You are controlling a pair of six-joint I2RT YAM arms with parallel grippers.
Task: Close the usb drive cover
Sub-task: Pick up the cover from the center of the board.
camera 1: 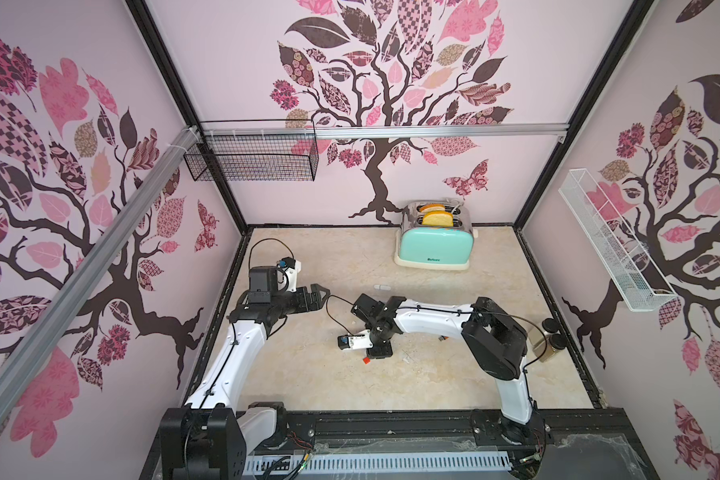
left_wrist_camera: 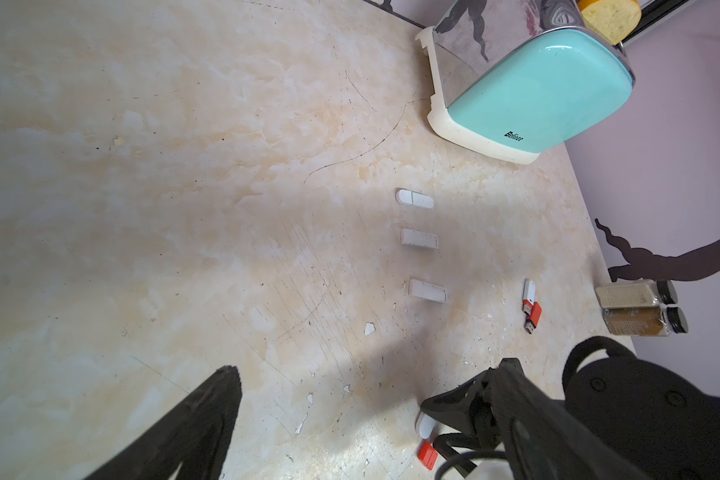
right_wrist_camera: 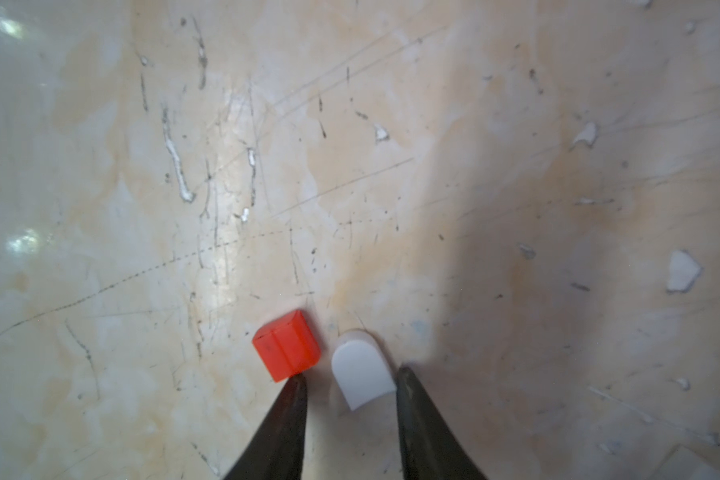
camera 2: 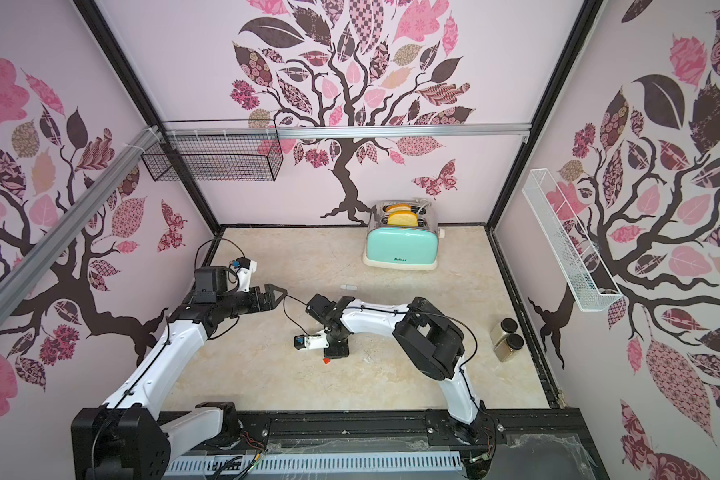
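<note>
The usb drive point(right_wrist_camera: 362, 370) shows its white rounded end on the table between the fingers of my right gripper point(right_wrist_camera: 352, 376). The jaws are open and stand on either side of it, with a gap at one side. Its red cover point(right_wrist_camera: 287, 345) lies separate beside it, touching the tip of one finger point(right_wrist_camera: 292, 399). The cover point(camera 1: 366, 360) also shows in both top views, just in front of the downward-pointing right gripper point(camera 1: 378, 352). My left gripper point(camera 1: 319, 297) hovers wide open and empty to the left. In the left wrist view the drive point(left_wrist_camera: 426, 426) and cover point(left_wrist_camera: 427, 455) lie low by the right gripper.
Several other drives lie toward the toaster: a white one with a green line point(left_wrist_camera: 414, 198), two white blocks point(left_wrist_camera: 419, 238), and a red-and-white pair point(left_wrist_camera: 531, 305). A mint toaster point(camera 1: 433, 245) stands at the back. Two spice jars point(camera 1: 549, 338) stand at the right edge.
</note>
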